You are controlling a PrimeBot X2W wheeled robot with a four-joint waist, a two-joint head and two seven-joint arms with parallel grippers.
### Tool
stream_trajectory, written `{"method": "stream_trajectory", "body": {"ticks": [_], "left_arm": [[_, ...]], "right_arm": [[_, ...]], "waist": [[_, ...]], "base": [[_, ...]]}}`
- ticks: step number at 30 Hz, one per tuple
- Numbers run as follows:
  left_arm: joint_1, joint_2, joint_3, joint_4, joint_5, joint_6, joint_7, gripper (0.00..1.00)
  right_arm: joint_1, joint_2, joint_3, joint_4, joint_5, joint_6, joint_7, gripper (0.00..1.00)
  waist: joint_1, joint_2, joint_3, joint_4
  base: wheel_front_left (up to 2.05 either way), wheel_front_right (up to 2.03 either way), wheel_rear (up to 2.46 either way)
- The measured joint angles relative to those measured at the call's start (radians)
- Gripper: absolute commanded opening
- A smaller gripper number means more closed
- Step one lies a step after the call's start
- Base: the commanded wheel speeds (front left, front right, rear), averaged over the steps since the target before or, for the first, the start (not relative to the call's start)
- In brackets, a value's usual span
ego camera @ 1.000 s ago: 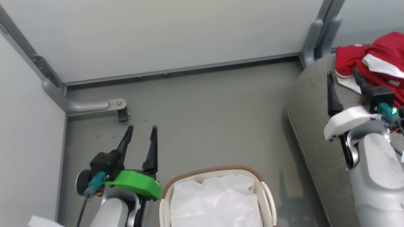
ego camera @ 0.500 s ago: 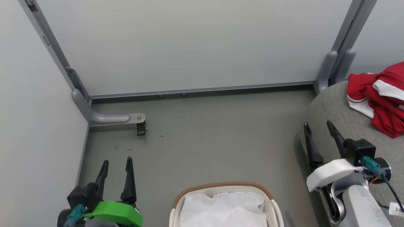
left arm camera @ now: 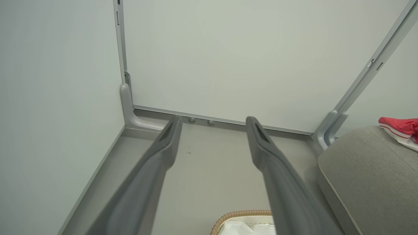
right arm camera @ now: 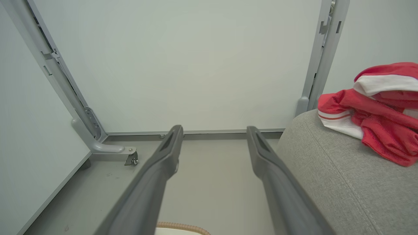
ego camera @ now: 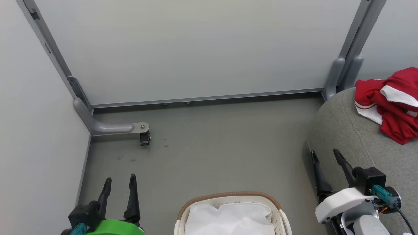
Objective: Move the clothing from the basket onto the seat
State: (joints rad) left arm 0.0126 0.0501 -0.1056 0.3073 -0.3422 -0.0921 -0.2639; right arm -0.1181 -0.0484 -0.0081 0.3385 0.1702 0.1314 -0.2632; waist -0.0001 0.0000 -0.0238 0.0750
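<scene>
Head view: clothing (ego camera: 392,107) lies bunched on the seat (ego camera: 346,137), far R side, red w/ white bands. basket (ego camera: 228,195) sits at bottom centre on the floor (ego camera: 212,156). The part in view holds just the white liner (ego camera: 228,218), no red, but its near half is cut off by the frame. L gripper (ego camera: 120,178) is low, to the L of basket, fingers spread wide, nothing btw them. R gripper (ego camera: 324,152) is low beside the seat's front edge, also wide and empty. Job looks done or nearly so; step in hand is prob. parking both arms. To do it well: keep arms low and off the basket rim, and check the basket's hidden half before calling it finished.

L wrist view: L gripper (left arm camera: 214,120) is wide over bare floor. basket (left arm camera: 241,213) rim shows at the bottom. seat (left arm camera: 365,176) is at R w/ an edge of clothing (left arm camera: 400,125) on top. Ahead are only wall panels (left arm camera: 212,58).

R wrist view: R gripper (right arm camera: 214,129) is wide and empty. seat (right arm camera: 326,169) is close beside its R finger, so it could brush the cushion if the arm swings R. clothing (right arm camera: 375,111) rests on top of the seat and doesn't look likely to slide. caster foot (right arm camera: 132,160) is far L, well apart from the arms.
</scene>
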Motion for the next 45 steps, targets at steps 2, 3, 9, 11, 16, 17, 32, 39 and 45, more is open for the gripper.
{"method": "stream_trajectory", "body": {"ticks": [2, 3, 9, 11, 16, 17, 32, 39, 45], "left_arm": [[0.002, 0.000, 0.000, 0.001, 0.000, 0.000, 0.000, 1.00], [0.002, 0.000, 0.000, 0.002, 0.000, 0.000, 0.000, 1.00], [0.002, 0.000, -0.003, 0.013, 0.000, 0.004, 0.000, 1.00], [0.002, 0.000, -0.006, 0.016, 0.000, 0.005, 0.000, 1.00], [0.002, 0.000, -0.011, 0.023, 0.000, 0.005, 0.000, 1.00], [0.002, 0.000, -0.012, 0.024, 0.000, 0.005, 0.000, 1.00], [0.004, -0.001, -0.017, 0.063, -0.037, 0.004, 0.009, 0.00], [0.004, -0.002, 0.007, 0.057, -0.159, 0.004, 0.046, 0.00], [0.002, -0.002, 0.023, 0.049, -0.248, -0.001, 0.072, 0.00]], "right_arm": [[0.006, 0.000, 0.004, 0.002, 0.008, 0.000, 0.000, 1.00], [0.006, 0.000, 0.005, 0.002, 0.009, 0.000, 0.000, 1.00], [0.007, 0.000, 0.013, 0.014, 0.015, 0.000, 0.000, 1.00], [0.007, 0.000, 0.014, 0.015, 0.016, 0.000, 0.000, 1.00], [0.007, 0.000, 0.015, 0.019, 0.016, 0.000, 0.000, 1.00], [0.007, 0.000, 0.016, 0.020, 0.017, 0.000, 0.000, 1.00], [0.027, 0.010, 0.017, 0.065, 0.039, 0.000, 0.015, 0.00], [0.026, 0.010, 0.004, 0.055, 0.175, 0.000, 0.053, 0.00], [0.026, 0.010, -0.003, 0.041, 0.283, 0.000, 0.076, 0.00]], "waist": [[0.0000, 0.0000, 0.000, -0.001], [0.0000, 0.0000, 0.000, -0.001], [0.0000, 0.0000, -0.001, -0.003], [0.0000, 0.0000, -0.001, -0.004], [0.0000, 0.0000, -0.002, -0.003], [0.0000, 0.0000, -0.003, -0.003], [0.0001, 0.0000, -0.003, -0.003], [0.0000, 0.0000, -0.001, -0.008], [0.0001, 0.0000, 0.000, -0.011]], "base": [[0.00, 0.00, 0.00], [0.00, 0.00, 0.00], [0.00, 0.00, 0.00], [0.00, 0.00, 0.00], [0.00, 0.00, 0.00], [0.00, 0.00, 0.00], [0.00, 0.00, 0.00], [0.00, 0.00, 0.00], [0.00, 0.00, 0.00]]}}
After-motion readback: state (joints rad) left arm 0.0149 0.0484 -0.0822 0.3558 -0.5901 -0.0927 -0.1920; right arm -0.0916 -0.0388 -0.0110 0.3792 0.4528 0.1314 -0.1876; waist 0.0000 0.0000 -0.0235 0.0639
